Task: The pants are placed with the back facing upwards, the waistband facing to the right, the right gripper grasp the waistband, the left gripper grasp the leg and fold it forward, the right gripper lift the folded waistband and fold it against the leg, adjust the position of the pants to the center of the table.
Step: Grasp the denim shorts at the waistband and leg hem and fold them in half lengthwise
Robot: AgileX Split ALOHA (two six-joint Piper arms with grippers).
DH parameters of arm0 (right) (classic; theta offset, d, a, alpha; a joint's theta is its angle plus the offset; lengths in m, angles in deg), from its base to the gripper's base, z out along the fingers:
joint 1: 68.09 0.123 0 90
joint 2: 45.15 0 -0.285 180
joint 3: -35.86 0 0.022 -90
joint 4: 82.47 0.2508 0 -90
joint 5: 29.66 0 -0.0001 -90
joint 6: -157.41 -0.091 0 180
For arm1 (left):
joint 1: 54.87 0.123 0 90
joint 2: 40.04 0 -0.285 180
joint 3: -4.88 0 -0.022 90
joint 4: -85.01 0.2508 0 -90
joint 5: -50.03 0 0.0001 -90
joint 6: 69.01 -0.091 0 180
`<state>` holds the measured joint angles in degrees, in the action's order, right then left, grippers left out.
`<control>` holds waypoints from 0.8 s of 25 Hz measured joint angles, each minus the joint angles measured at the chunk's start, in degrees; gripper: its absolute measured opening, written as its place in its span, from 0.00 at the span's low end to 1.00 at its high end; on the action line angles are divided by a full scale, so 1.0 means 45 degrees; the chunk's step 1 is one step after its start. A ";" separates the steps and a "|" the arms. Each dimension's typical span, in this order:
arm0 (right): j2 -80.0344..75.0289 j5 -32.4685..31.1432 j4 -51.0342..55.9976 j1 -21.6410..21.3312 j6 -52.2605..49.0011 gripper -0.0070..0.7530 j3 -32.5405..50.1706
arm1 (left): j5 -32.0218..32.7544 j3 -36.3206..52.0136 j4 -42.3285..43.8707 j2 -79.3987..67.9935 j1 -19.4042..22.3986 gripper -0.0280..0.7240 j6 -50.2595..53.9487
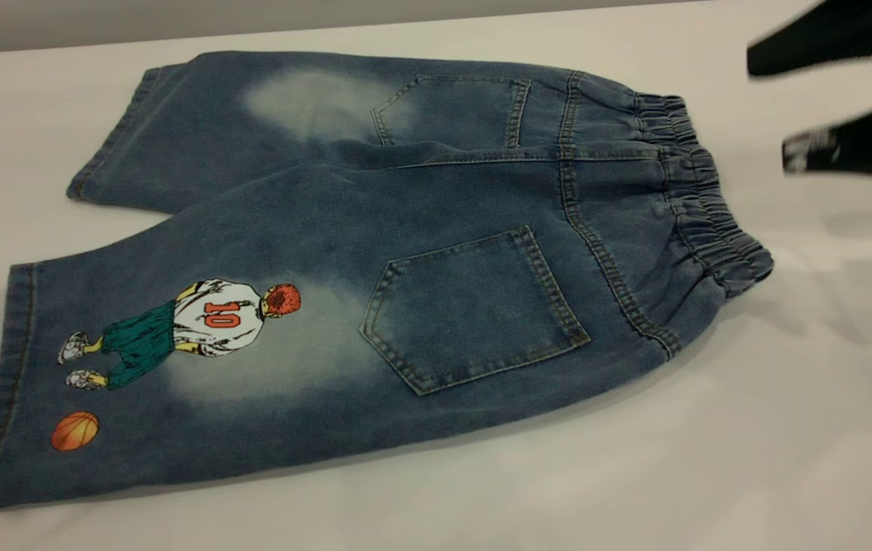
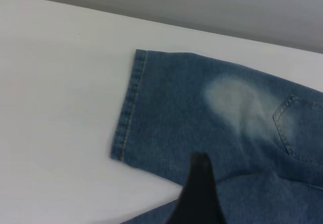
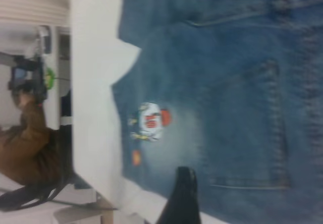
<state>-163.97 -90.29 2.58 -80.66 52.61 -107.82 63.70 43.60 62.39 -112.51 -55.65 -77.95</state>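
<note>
I see the table (image 1: 788,459), a broad white top, filling nearly the whole exterior view, with a grey strip of wall beyond its far edge. The pants (image 1: 421,252) lie flat on it, back side up, spread across the middle and left of the scene, with both patch pockets showing.

The leg (image 1: 176,367) with the number 10 player and the orange basketball is the nearer one, running toward the near left, its hem close to the left edge of the exterior view. The plain leg with a pale faded patch lies farther back, its hem also pointing left. The waistband (image 1: 700,191) is at the right end of the pants, gathered and ruched, slightly raised off the table at its near corner.

The right gripper (image 1: 849,99) hovers at the far right, above the table and just beside the waistband without touching it; its two black jaws stand clearly apart. In my left wrist view the left gripper (image 2: 199,193) shows only one dark jaw over the denim near the plain leg's hem, so I cannot tell how its fingers stand.

In the right wrist view a person (image 3: 22,143) in a brown sleeve sits beyond the table's edge.
</note>
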 joint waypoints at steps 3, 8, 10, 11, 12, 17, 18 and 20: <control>-0.0682 0.0695 -0.0070 0.0000 0.0000 0.77 0.0000 | 0.0099 0.0000 0.0000 0.0000 0.0000 0.75 0.0000; -0.1134 0.1188 -0.0182 0.0000 -0.0025 0.77 0.0000 | 0.0206 0.0000 -0.0012 0.0000 0.0000 0.75 0.0000; -0.1134 0.1648 -0.0228 0.0000 -0.0170 0.77 0.0000 | 0.0293 0.0000 -0.0012 0.0000 0.0000 0.75 0.0000; -0.1134 0.1853 -0.0287 0.0000 -0.0361 0.77 0.0000 | 0.0295 0.0000 -0.0012 0.0000 0.0000 0.75 0.0000; -0.1134 0.2032 -0.0378 0.0000 -0.0395 0.77 0.0000 | 0.0329 0.0000 -0.0012 0.0000 0.0000 0.75 0.0000; -0.1134 0.3017 -0.0556 0.0000 -0.0616 0.77 0.0000 | 0.0436 0.0000 -0.0012 0.0000 0.0000 0.75 0.0000; -0.1147 0.3060 -0.0556 0.0000 -0.0616 0.77 0.0000 | 0.0478 0.0000 -0.0012 0.0000 0.0000 0.75 0.0000; -0.1284 0.3015 -0.0544 0.0000 -0.0603 0.77 0.0000 | 0.0530 0.0000 -0.0012 0.0000 0.0000 0.75 0.0000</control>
<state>-169.75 -76.72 0.13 -80.66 49.89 -107.82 66.08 43.60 62.33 -112.51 -55.65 -77.95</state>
